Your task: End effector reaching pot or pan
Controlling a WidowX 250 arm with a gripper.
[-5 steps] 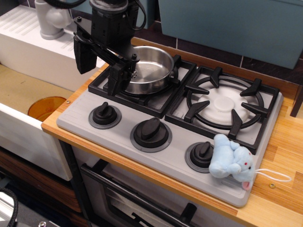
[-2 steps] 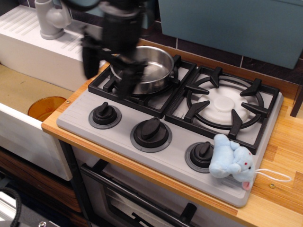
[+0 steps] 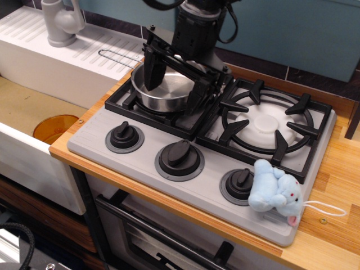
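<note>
The shiny steel pan (image 3: pixel 163 93) sits on the back-left burner grate of the toy stove, its thin wire loop handle (image 3: pixel 118 56) pointing left over the white sink drainer. My black gripper (image 3: pixel 175 90) hangs right over the pan, jaws open wide. The left finger (image 3: pixel 153 72) hovers above the pan near its left wall. The right finger (image 3: pixel 199 93) stands at the pan's right rim and hides that side. Nothing is held.
White burner cap (image 3: pixel 264 125) lies in the right grate. Three black knobs (image 3: pixel 179 154) line the stove's front. A light-blue plush toy (image 3: pixel 274 191) lies at the front right corner. A grey faucet (image 3: pixel 59 22) and an orange bowl (image 3: pixel 53 126) are in the sink area at left.
My gripper has moved right from the pan's left edge to directly over the pan. The wire handle, hidden before, now shows. The pan has not moved.
</note>
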